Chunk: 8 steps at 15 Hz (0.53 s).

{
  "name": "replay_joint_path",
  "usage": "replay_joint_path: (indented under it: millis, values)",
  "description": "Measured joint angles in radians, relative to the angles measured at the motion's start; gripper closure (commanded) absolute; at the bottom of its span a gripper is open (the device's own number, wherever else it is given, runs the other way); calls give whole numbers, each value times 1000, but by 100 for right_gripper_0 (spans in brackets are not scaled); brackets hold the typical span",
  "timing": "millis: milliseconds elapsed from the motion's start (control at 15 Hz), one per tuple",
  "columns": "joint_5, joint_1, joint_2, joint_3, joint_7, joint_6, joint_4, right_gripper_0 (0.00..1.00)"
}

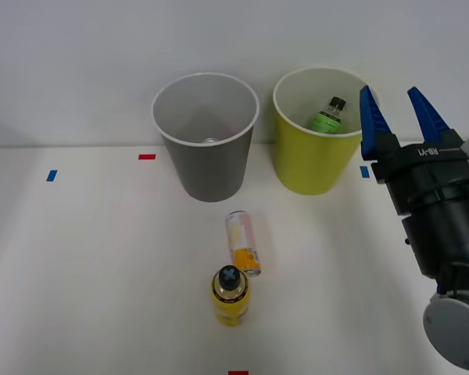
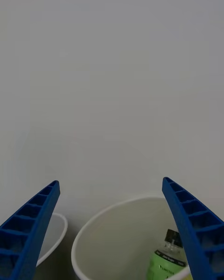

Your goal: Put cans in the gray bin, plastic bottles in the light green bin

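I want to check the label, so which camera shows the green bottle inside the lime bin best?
The right wrist view: the green-labelled bottle is close up inside the light green bin, though a finger of the open right hand covers one side of it. The front view shows the bottle whole but small.

We take this for a lab or test room rather than a home; the white table [image 1: 86,266] is plain and meets a blank pale wall [image 1: 78,62]; small tape marks sit on the tabletop, a red one [image 1: 147,157] and a blue one [image 1: 51,176] toward the far edge, another red one [image 1: 238,373] at the near edge; we see a gray bin [image 1: 211,168] and a lime bin [image 1: 313,164] set side by side like staged props; a black robot arm [image 1: 442,226] reaches in from the right.
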Motion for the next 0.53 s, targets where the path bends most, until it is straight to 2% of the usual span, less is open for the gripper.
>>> replay_joint_path:
  millis: [333,533]
  values:
    - [5,222,-85,34,3,-35,-80,27]
    - [15,305,-60,49,11,-51,-82,27]
